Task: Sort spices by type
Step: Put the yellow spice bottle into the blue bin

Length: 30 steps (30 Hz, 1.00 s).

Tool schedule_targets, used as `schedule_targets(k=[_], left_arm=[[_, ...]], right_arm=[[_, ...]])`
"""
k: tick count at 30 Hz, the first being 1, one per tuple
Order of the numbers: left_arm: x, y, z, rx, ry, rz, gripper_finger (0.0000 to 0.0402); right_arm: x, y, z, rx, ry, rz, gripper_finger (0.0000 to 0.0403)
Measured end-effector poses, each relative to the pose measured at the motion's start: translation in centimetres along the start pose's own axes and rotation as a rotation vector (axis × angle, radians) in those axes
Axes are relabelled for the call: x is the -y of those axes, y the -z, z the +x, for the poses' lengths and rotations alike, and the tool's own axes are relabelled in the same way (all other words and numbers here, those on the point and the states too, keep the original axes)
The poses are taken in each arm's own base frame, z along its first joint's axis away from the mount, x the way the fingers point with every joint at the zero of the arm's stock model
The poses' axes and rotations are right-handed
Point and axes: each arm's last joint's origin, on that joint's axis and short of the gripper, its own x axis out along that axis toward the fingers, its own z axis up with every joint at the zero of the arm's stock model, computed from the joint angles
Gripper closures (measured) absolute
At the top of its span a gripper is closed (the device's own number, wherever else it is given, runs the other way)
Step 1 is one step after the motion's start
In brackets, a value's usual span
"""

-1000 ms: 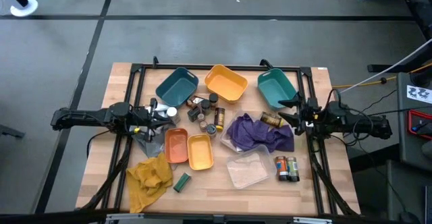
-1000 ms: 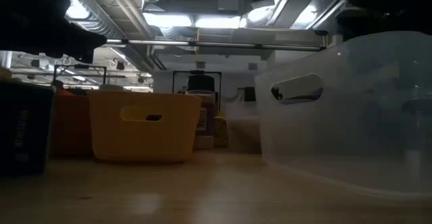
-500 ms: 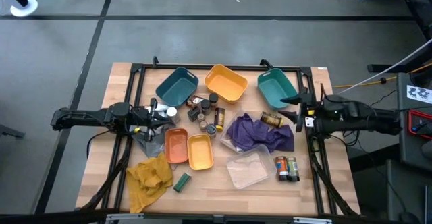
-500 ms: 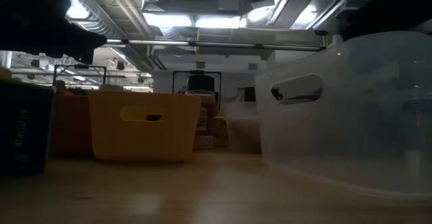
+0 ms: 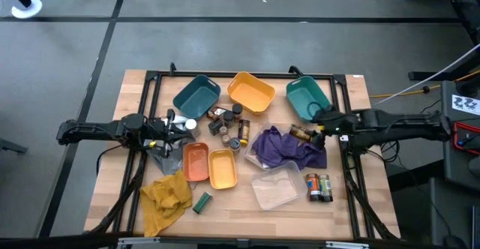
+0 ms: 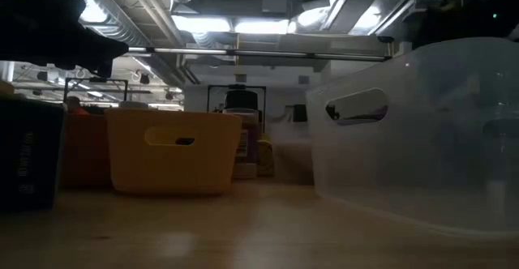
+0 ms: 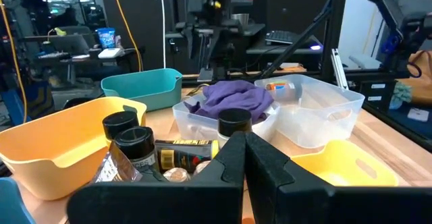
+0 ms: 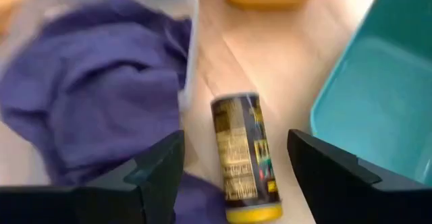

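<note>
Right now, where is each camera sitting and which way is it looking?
High view: above the table, looking straight down; both arms show, the left tool by the jar cluster, the right tool at a lying spice jar.
Low view: at table-top height, looking level past the yellow bin and clear bin; the left tool shows dark at upper left, part of the right one at upper right.
Left wrist view: on the left arm, looking over its shut fingers at black-lidded jars.
Right wrist view: on the right arm, open fingers framing the same lying jar.
High and right wrist views share the purple cloth.
</note>
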Motion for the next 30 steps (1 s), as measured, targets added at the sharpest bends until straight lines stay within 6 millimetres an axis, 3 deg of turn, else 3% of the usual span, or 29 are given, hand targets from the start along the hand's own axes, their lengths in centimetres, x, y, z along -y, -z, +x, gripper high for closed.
schedule_targets(k=[12,30], left_arm=[[0.0,0.0,0.0,0.000,0.000,-0.006,0.0402],[0.0,0.0,0.0,0.000,0.000,-0.003,0.0402]], right_arm=[[-0.5,1.1,2.9,-0.311,0.109,0.056,0.0141],[-1.1,1.5,5.4,-0.461,0.184,0.033,0.0141]])
